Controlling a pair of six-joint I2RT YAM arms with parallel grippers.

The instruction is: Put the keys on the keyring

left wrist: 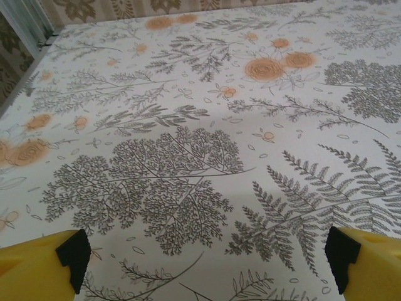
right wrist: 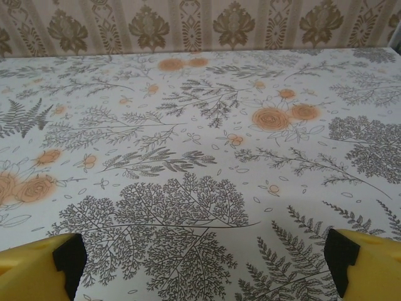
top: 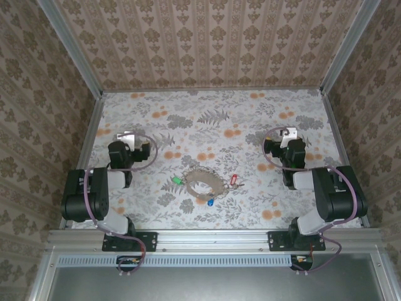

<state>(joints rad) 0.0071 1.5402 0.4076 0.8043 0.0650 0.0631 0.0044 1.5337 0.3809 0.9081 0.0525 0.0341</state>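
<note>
Keys (top: 177,181) lie beside the keyring (top: 219,185) on floral tabletop (top: 207,119), well apart from both gaping, empty jaws.

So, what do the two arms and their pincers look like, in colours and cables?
Both arms look alike. The left arm and the right arm have black joints and light grey links, and a purple cable runs along each. The left pincer and the right pincer have yellow fingers with black pads on the inner side. I see no readable markings.
</note>
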